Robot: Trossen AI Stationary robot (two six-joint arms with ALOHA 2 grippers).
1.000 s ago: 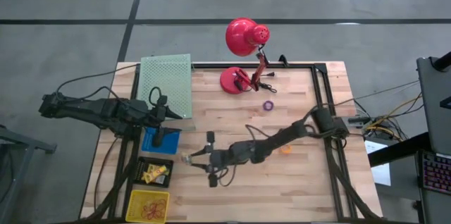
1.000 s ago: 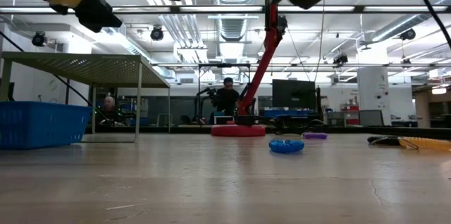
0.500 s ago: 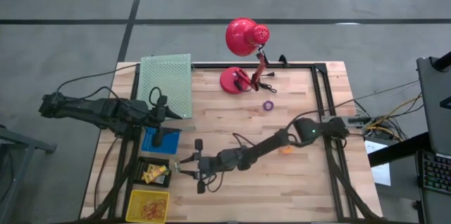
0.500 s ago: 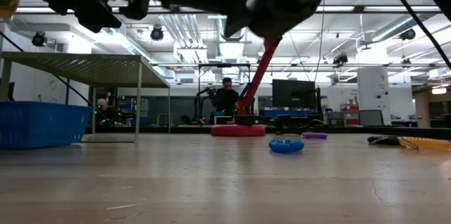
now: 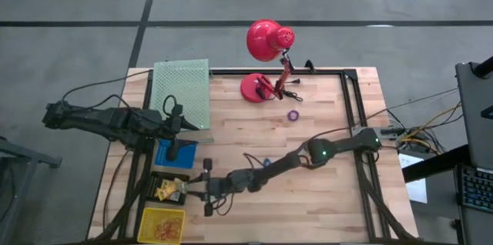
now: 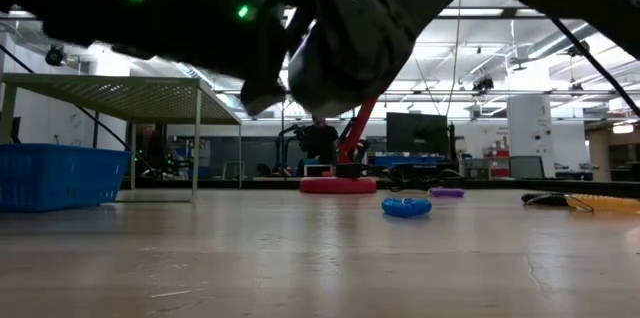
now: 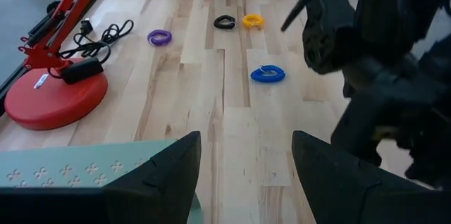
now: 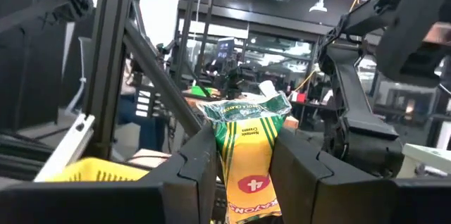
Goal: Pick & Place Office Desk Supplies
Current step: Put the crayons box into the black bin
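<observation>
Above the black bin at the counter's left edge, the right gripper has swept across from mid-counter, fingers clamping a yellow crayon packet, apparently ready for release; the left gripper waits open beside the green mesh tray.

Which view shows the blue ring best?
Left wrist view: the blue ring lies whole and unobstructed on the table. The low view shows it edge-on. The high view shows only a blue speck beside the right arm. The right wrist view misses it.
</observation>
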